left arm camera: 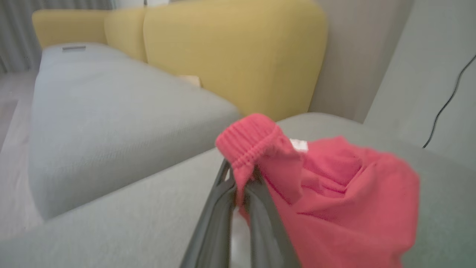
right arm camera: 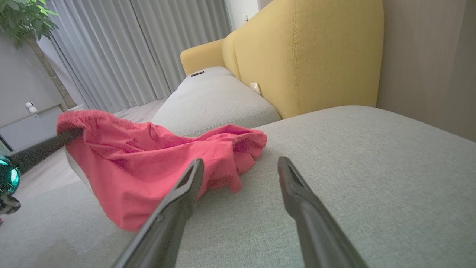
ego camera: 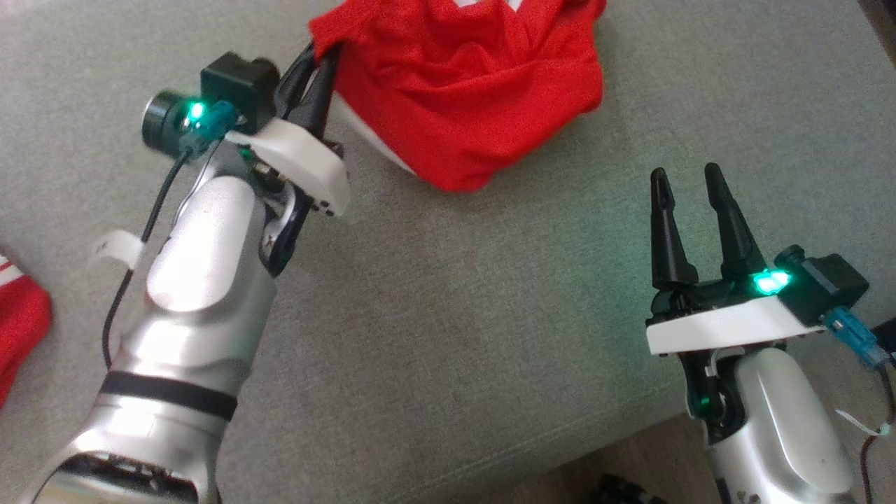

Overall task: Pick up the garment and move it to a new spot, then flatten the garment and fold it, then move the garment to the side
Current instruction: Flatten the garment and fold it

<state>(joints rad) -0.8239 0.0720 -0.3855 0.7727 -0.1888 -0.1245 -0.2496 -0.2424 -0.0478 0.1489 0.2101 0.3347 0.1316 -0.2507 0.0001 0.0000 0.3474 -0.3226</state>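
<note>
Clamping shut on a ribbed waistband, the left hand (left arm camera: 241, 176) holds up one corner of the red garment (ego camera: 476, 91) — the rest slumped in soft, crumpled folds on the grey woven sofa cushion (ego camera: 490, 315). So thin a pinch may slip as the cloth drags. The right hand (ego camera: 689, 175) waits nearby, fingers apart.

Home living room. Long sofa with grey woven-fabric seat cushions (right arm camera: 334, 156) and mustard-yellow upholstered backrests (right arm camera: 305, 56). Floor-length grey pleated curtains (right arm camera: 141, 48) hang behind it. Leafy green indoor plant (right arm camera: 22, 18) stands by a low grey cabinet (right arm camera: 29, 128). Pale wood floor (right arm camera: 137, 108) runs alongside the sofa. Plain walls, soft furnishings, domestic throughout.
</note>
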